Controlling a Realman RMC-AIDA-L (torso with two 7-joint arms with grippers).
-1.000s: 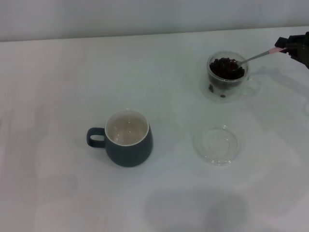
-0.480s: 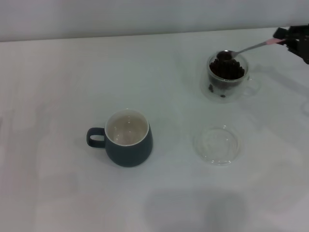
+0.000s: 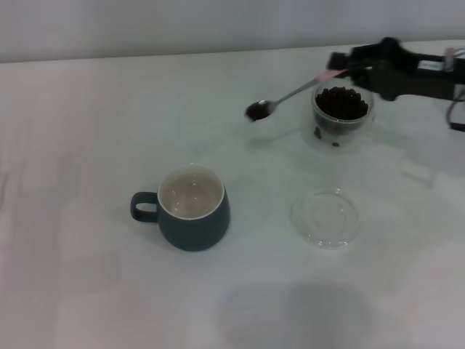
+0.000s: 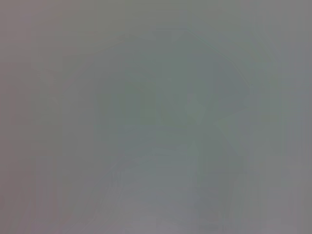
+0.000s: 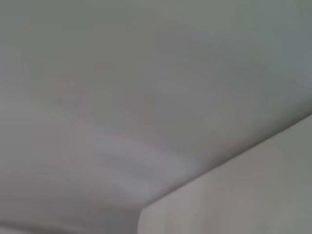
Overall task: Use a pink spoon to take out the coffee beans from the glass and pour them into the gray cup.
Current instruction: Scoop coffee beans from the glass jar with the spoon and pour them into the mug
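Shows only a pale, featureless tabletop filling most of the frame. Ends along a slanting edge, with a lighter plain surface beyond. Nothing further distinguishable.

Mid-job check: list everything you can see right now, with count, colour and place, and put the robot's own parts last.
pink spoon: one, silver bowl and neck with pale pink handle, held in the air, bowl out to the left of the glass, dark beans in the bowl.
coffee beans: many, dark brown, most in the glass, a few in the spoon bowl.
glass: one, clear, far right of the table.
gray cup: one, dark blue-gray with cream inside, near the middle, handle to the left, no beans visible inside.
clear round dish: one, transparent, flat on the table nearer than the glass.
table: one, white.
right gripper: one, black, above the glass, holding the spoon handle.
left gripper: not in view.
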